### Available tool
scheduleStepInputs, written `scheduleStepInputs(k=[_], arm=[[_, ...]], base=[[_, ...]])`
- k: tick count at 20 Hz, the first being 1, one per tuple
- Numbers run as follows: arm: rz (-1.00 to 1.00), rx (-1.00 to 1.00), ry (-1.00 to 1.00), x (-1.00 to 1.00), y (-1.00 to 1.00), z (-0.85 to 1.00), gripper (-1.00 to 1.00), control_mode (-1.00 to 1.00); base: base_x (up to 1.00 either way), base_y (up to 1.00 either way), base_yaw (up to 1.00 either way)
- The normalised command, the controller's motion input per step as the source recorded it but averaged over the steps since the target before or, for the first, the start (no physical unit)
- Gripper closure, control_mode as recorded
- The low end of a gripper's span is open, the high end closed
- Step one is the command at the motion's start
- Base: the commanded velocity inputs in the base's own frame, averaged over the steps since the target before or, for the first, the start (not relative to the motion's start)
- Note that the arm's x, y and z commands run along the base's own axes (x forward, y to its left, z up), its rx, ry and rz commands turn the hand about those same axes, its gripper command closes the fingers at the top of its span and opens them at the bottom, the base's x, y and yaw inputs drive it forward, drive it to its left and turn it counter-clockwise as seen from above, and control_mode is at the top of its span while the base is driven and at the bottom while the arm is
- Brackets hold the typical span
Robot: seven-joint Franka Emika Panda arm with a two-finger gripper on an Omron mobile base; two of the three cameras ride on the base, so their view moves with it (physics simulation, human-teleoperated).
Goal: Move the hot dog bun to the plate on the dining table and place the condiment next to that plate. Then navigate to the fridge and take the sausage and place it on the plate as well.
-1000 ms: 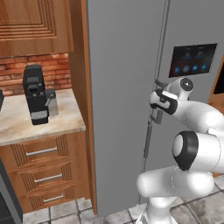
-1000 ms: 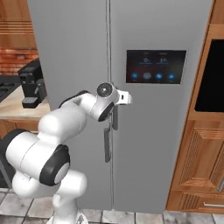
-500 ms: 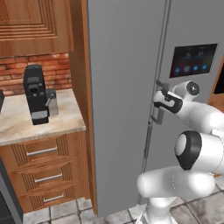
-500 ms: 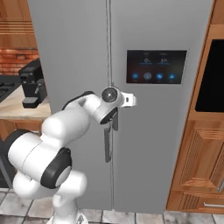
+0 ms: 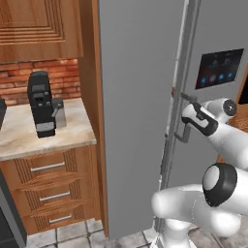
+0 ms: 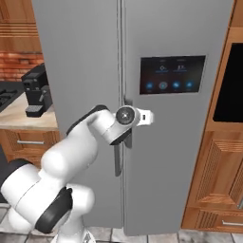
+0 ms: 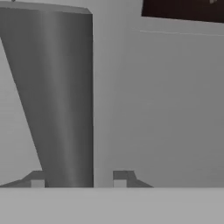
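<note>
- The gripper (image 7: 78,179) has not yet closed: its fingers (image 7: 120,177), still apart, now have the fridge handle (image 7: 61,100) between them, one tip on each side of the bar.
- I judge this the start of the last errand; the door must be pulled open before the sausage can be reached, and it looks slightly open already.
- The fridge (image 6: 166,47) stands just beyond the hand: tall grey steel, long vertical handles at the middle seam, dark display panel (image 6: 172,74) on the right door.
- Left of it, a counter (image 5: 29,138) carries a black coffee machine (image 5: 42,102).
</note>
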Motion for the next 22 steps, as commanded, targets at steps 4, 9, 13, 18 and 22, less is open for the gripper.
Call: scheduleStepInputs(k=[4,9,13,18,22], arm=[[-0.03,0.0,-0.05,-0.98,-1.0,-0.19,1.0,-1.0],[-0.08,0.0,-0.01,-1.0,-1.0,-0.2,1.0,-1.0],[-0.12,0.0,0.0,-1.0,-1.0,-0.19,1.0,-1.0],[-0.14,-0.01,0.0,-0.99,-1.0,-0.2,1.0,-1.0],[-0.16,-0.04,0.0,-0.87,-0.92,-0.2,-1.0,-1.0]], base=[[0.0,0.0,0.0],[0.0,0.0,0.0],[0.0,0.0,0.0],[0.0,0.0,0.0],[0.0,0.0,0.0]])
